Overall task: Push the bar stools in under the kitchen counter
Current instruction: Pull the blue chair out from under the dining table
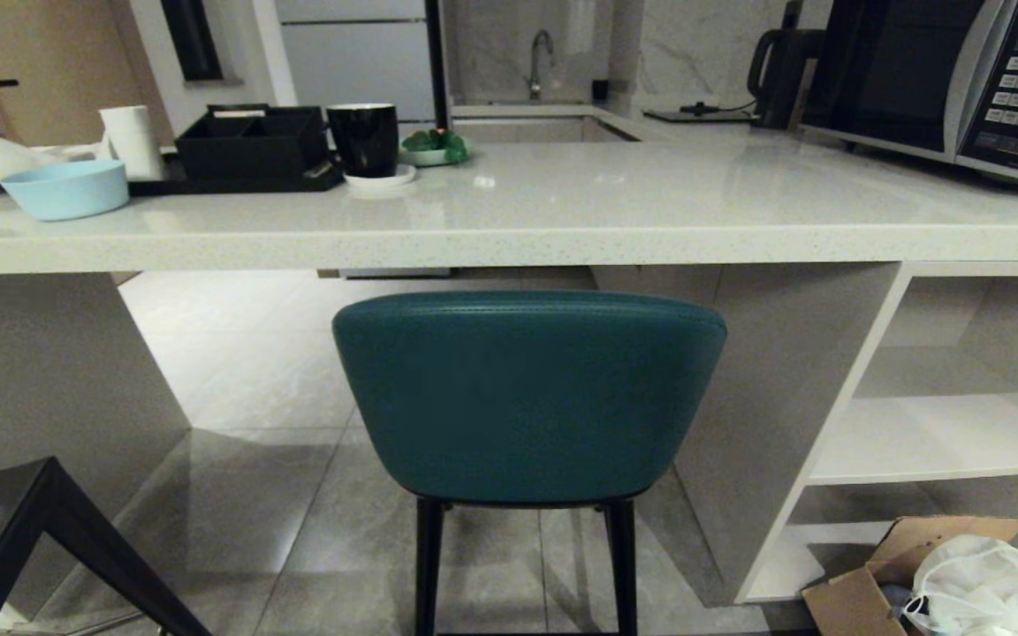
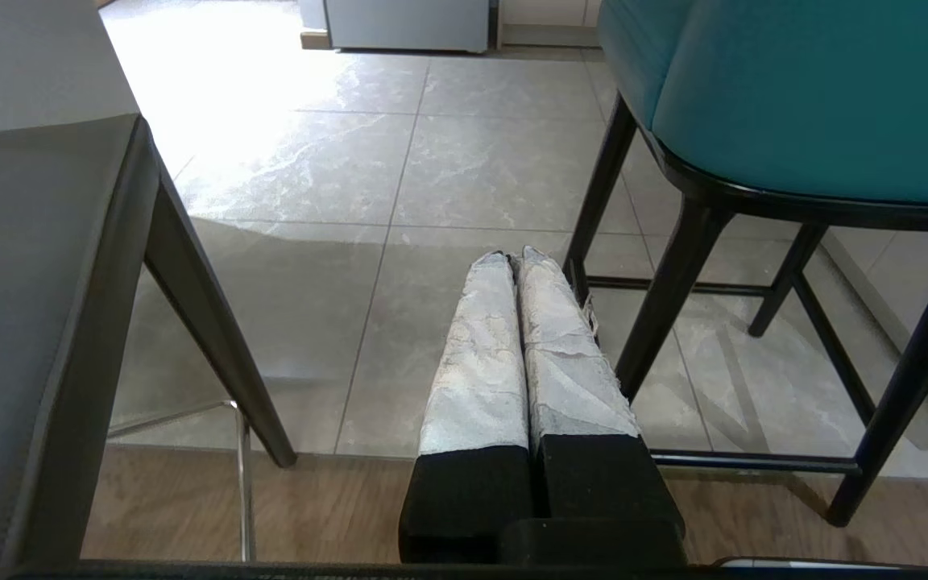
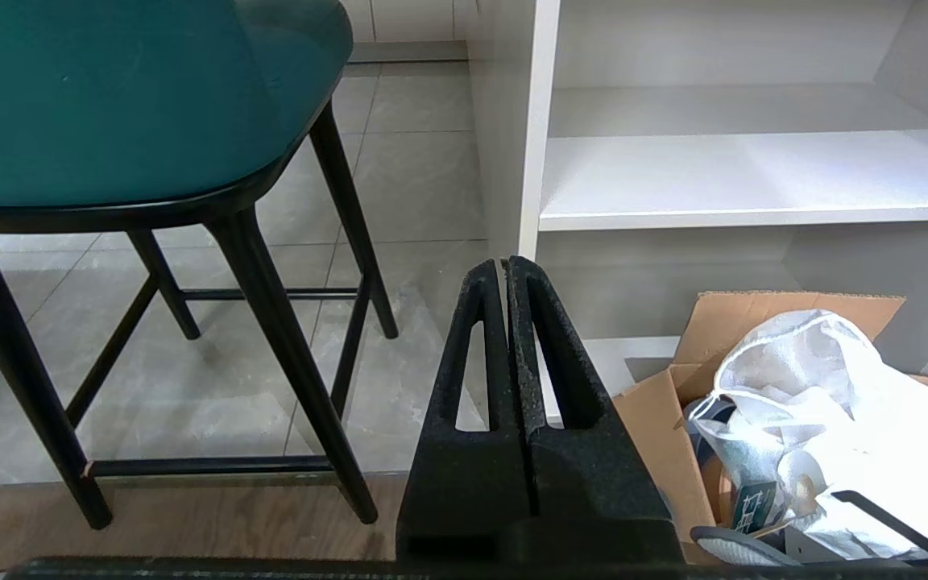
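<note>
Head view: the teal stool (image 1: 528,397) sits centre frame, its back just short of the kitchen counter (image 1: 509,243), ready for pushing. Lower left, the grey stool (image 1: 5,521) waits.

Left wrist view: the left gripper (image 2: 511,256), bottom centre, is closed and empty.

Right wrist view: the right gripper (image 3: 507,261) is likewise closed on nothing, a cardboard box (image 3: 673,419) lower right.

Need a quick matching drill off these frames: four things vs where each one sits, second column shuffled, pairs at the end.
Things:
1. teal stool
2. microwave
3. light blue bowl
4. cardboard box

Places:
A. countertop, robot's left end
B. floor by the white shelves
C. countertop, robot's right end
D. floor, centred in front of the counter

Pairs: 1-D, 2-C, 3-A, 4-B
</note>
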Motion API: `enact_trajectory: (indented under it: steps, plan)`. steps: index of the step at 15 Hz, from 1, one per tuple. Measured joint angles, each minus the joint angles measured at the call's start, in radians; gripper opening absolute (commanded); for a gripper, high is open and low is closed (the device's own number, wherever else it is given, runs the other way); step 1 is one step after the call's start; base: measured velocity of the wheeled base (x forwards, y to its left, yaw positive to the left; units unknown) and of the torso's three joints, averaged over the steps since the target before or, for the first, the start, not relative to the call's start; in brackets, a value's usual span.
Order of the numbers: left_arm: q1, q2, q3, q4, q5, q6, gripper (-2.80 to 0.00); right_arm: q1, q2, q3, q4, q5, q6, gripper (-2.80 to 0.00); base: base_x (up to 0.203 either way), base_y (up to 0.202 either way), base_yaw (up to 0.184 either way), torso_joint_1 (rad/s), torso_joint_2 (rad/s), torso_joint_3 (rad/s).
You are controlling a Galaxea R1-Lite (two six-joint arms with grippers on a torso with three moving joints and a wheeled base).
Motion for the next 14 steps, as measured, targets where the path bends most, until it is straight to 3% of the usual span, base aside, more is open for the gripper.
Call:
enact_trajectory:
  steps: [6,9,12,14]
  plan:
    - [-0.001,0.0,-0.001,0.001,-0.002,0.03,-2.8,-0.001,0.0,-0.013,0.016,0.007,-0.041,-2.8,0.0,0.0,0.0,0.0,0.0,0.0]
    - [-0.001,0.03,-0.063,0.008,-0.034,0.038,-2.8,-0.001,0.027,-0.081,0.046,0.017,-0.039,-2.8,0.0,0.0,0.0,0.0,0.0,0.0]
    - [-0.012,0.167,-0.146,-0.038,-0.055,0.021,-2.8,0.0,0.115,-0.145,0.044,0.046,-0.037,-2.8,0.0,0.0,0.0,0.0,0.0,0.0]
    - [-0.029,0.316,-0.188,-0.126,-0.061,0.003,-2.8,0.0,0.226,-0.195,0.028,0.061,-0.035,-2.8,0.0,0.0,0.0,0.0,0.0,0.0]
